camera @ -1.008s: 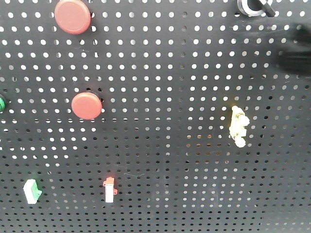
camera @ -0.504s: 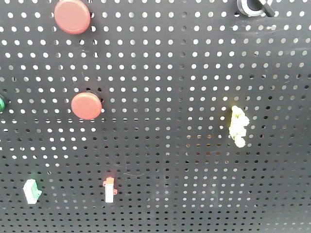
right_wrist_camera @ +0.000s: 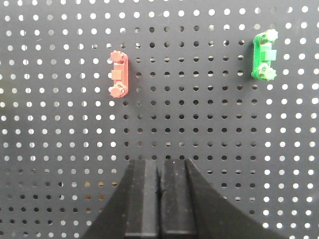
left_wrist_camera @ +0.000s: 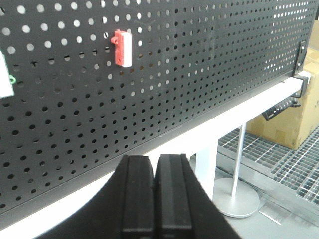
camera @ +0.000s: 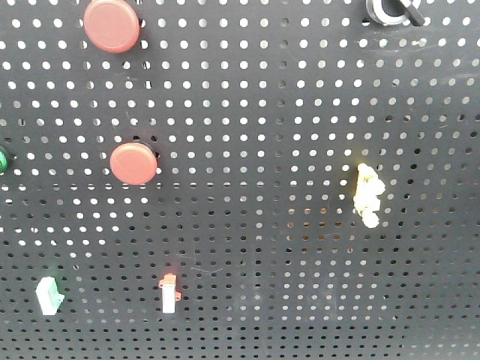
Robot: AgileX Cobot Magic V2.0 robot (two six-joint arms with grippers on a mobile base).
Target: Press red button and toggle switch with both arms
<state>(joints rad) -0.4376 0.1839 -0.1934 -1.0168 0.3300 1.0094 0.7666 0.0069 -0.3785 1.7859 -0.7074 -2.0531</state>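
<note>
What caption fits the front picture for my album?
Pegboard with upper red button, lower red button, yellow switch and toggle switch.

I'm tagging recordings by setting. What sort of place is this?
Probably a lab or workshop test rig: a black pegboard studded with red buttons and switches, with a cardboard box and metal floor grating beside it.

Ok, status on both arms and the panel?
Left gripper and right gripper shut, empty. Upper red button, lower red button, toggle switch all clear of the arms. Nothing in the way.
</note>
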